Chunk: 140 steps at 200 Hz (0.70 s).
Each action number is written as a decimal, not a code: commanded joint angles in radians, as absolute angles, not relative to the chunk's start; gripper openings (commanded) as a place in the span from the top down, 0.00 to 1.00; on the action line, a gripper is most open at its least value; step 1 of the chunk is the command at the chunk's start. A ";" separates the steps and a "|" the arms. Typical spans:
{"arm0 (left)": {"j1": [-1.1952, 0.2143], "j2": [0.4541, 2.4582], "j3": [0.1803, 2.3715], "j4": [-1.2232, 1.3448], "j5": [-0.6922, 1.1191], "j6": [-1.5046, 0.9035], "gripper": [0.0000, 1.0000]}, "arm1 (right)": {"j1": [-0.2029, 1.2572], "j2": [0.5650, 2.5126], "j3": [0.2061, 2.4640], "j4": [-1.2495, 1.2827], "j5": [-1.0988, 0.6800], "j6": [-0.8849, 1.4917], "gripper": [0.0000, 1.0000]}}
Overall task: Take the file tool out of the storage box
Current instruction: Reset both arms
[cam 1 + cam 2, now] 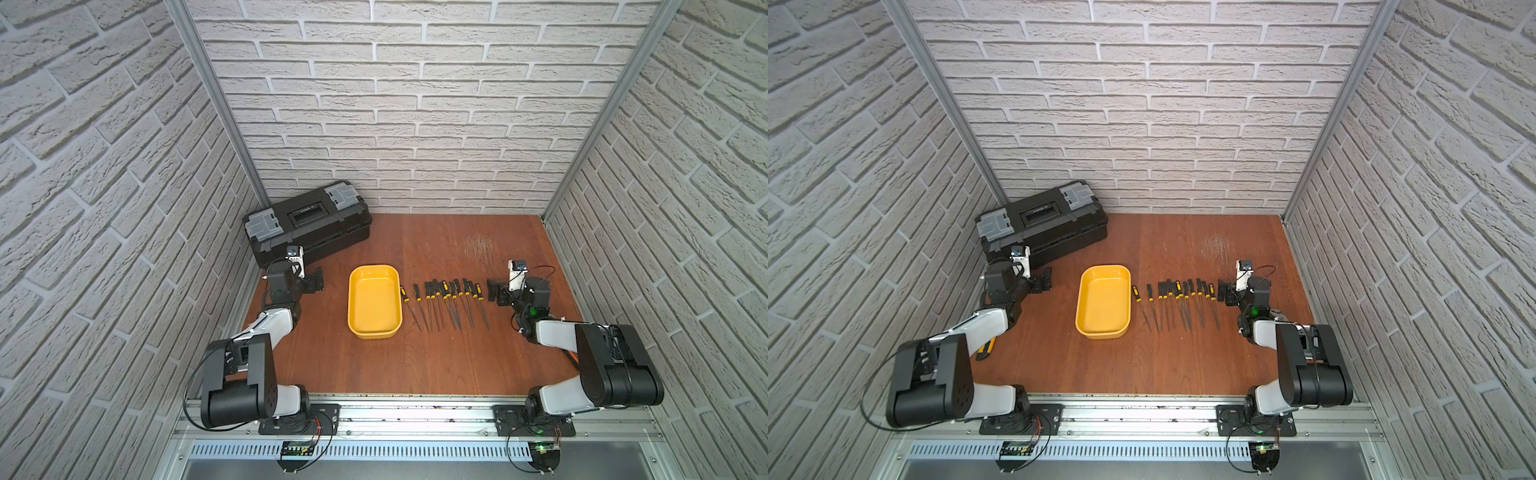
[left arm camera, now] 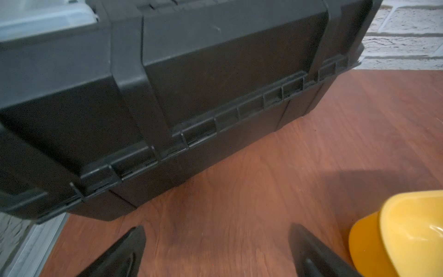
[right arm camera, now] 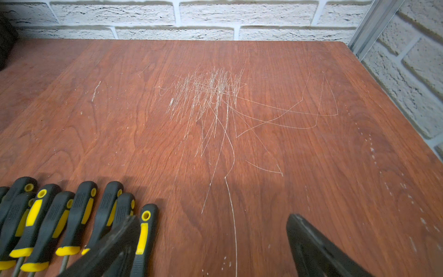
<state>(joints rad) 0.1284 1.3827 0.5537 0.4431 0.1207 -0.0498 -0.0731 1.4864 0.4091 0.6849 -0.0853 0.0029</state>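
Black toolbox (image 1: 307, 220) w/ grey latches sits at approx 10 o'clock on the wooden tabletop (image 1: 415, 357), lid shut, skewed against the back-left corner. The left gripper (image 1: 316, 283) hovers just at 6 o'clock of it, jaws spread wide w/ only bare wood btwn them; left wrist view shows the toolbox's front wall close ahead and a corner of the yellow tub off to one side. In a top view a yellow-and-black item (image 1: 987, 349) pokes out from under the left arm, mostly hidden, type unclear.

Yellow storage box (image 1: 374, 303) stands near mid-tabletop, long side running 12 to 6, nothing inside. At its 3 o'clock lie the files (image 1: 446, 303), approx ten, in a row on the tabletop, outside the tub; black-and-yellow handles toward 12, thin shafts toward 6, several overlapping.

The right gripper (image 1: 496, 292) sits just at 3 o'clock of the last file handle, jaws fully apart, holding nothing. In the right wrist view one finger overlaps that handle; contact can't be told. Pale scratch marks (image 1: 480, 247) show at approx 1 o'clock.
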 commanded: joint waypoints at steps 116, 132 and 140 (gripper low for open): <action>0.134 1.561 0.363 0.949 0.110 -0.038 0.01 | -0.028 1.514 0.400 0.828 -0.025 -0.020 0.00; 0.128 1.558 0.368 0.932 0.116 -0.026 0.01 | -0.028 1.515 0.401 0.826 -0.025 -0.020 0.00; 0.126 1.548 0.385 0.881 0.125 -0.018 0.02 | -0.028 1.514 0.399 0.828 -0.025 -0.020 0.00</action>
<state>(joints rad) 0.1299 1.5570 0.3687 0.7944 0.0990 -0.0391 -0.0288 1.5131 0.4088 0.7753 -0.0376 -0.0143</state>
